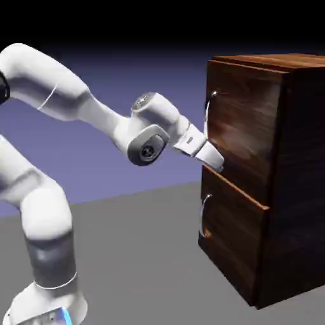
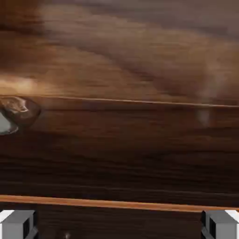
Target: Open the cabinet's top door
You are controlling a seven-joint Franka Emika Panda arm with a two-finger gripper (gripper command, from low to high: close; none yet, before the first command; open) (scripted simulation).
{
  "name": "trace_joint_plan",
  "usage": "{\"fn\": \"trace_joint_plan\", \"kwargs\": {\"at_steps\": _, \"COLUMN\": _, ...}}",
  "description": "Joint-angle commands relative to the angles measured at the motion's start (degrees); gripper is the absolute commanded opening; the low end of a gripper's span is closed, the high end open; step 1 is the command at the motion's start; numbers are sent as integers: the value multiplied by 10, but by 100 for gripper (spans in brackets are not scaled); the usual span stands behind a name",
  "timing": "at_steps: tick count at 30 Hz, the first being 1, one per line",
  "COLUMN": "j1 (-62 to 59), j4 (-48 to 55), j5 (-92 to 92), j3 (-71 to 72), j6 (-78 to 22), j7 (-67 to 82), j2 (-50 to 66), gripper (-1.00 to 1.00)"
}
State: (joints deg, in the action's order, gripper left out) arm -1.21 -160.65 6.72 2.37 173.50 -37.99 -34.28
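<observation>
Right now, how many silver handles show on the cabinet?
2. The top handle is on the top door, beside the gripper; the lower handle is on the lower panel.

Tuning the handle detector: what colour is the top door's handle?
Silver metal, curved, on the dark wood-grain top door; the handle shows best in the exterior view.

cabinet (image 1: 279,171) glossy dark wood grain; handles silver metal.

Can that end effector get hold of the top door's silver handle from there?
Probably yes: the end effector sits against the top door, just below its handle, and nothing stands between them.
</observation>
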Motion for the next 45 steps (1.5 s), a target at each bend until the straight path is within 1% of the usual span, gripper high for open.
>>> {"fn": "trace_joint_plan", "kwargs": {"at_steps": 1, "j1": -7, "j4": 1, "j5": 25, "j3": 9, "j6": -2, "j7": 17, "j2": -6, "gripper": 0}}
{"fn": "trace_joint_plan", "kwargs": {"at_steps": 45, "j1": -316, "j4": 59, "j5": 1122, "j3": 396, "j6": -84, "j7": 745, "j2": -270, "gripper": 0}}
